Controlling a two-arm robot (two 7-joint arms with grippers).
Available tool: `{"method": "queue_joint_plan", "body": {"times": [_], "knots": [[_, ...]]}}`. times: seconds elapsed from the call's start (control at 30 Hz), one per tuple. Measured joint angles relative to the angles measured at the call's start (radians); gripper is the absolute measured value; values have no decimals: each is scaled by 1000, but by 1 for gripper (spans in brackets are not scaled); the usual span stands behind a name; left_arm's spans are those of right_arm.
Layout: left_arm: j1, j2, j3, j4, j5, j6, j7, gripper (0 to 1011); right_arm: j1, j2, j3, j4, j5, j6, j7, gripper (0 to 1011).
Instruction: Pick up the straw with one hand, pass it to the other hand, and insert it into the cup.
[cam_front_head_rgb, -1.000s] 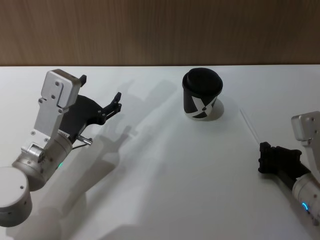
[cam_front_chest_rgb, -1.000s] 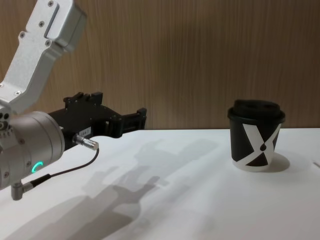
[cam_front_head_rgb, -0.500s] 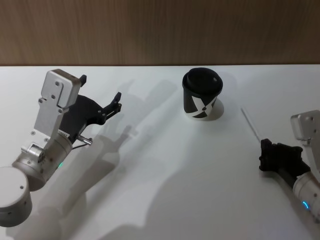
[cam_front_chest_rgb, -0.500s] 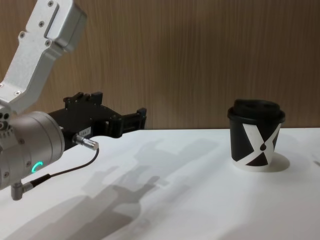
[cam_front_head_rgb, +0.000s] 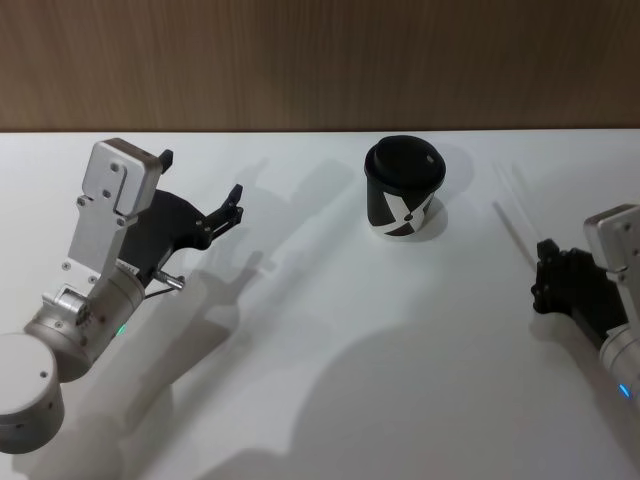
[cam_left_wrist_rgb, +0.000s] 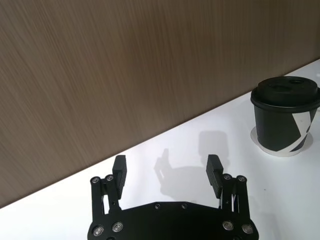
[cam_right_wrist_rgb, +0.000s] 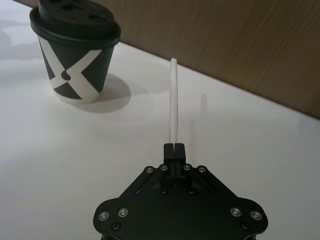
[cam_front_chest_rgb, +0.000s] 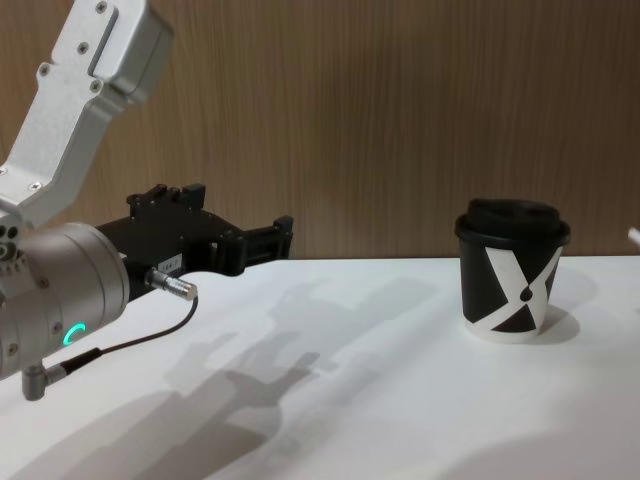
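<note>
Right, I have the straw pinched by one end in my right gripper, jaws closed tight on it. It pokes out forward over the right side of the table, and its shadow lies beside it on the white top, so I judge it is off the surface. So the pickup looks done, and that is the first of three steps. The handover is not yet made. My left gripper hangs over the left side of the table, jaws wide open with nothing between them, well apart from the straw. The cup stands upright between the two arms toward the back, with its black lid on. There is no straw in it, so the pass and the insertion are both left to do. As for writing, I can read none: the cup carries a white X-like mark and no brand name I can make out.
</note>
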Motion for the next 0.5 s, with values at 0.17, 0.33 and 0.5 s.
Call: {"method": "queue_joint_plan", "body": {"times": [0.17, 0.33, 0.5], "knots": [[0, 0, 0, 0, 0, 0, 0, 1003, 6, 22, -1, -5, -40, -53, -5, 4], [0, 0, 0, 0, 0, 0, 0, 1003, 15, 50, -1, -10, -74, -115, -4, 4], [0, 0, 0, 0, 0, 0, 0, 1003, 26, 86, 4, -12, -99, -199, 14, 4]]}}
